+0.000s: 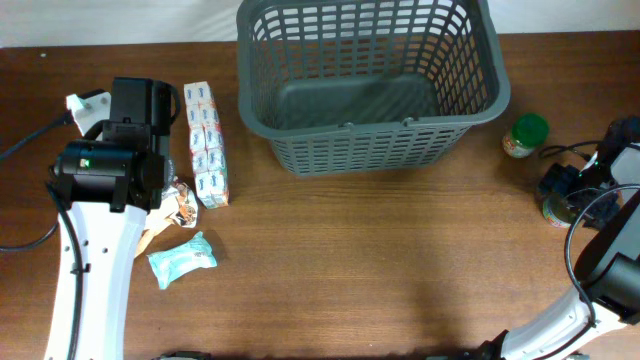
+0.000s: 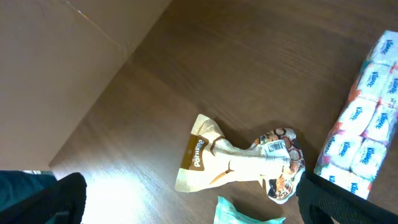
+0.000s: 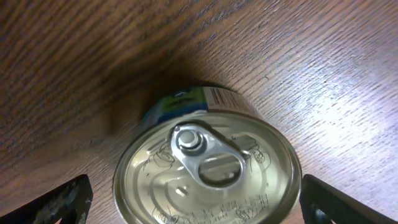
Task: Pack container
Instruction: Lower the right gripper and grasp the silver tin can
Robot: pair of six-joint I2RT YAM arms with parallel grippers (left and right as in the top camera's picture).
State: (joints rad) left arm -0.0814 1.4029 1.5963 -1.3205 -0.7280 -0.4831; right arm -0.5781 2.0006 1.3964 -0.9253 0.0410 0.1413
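The container (image 1: 370, 150) stands empty at the far middle of the table (image 1: 350, 260). It looks light and stiff, likely to slide if bumped, and its thick rim seems the soundest place to pinch. Just left of it lies a tissue pack (image 1: 205, 143), soft and bulky. The left gripper (image 2: 193, 202), jaws wide and empty, hangs over a limp pouch (image 2: 239, 163). The right gripper (image 3: 202, 205), likewise spread and empty, hovers above a can (image 3: 205, 155), probably hard, slick and dense.
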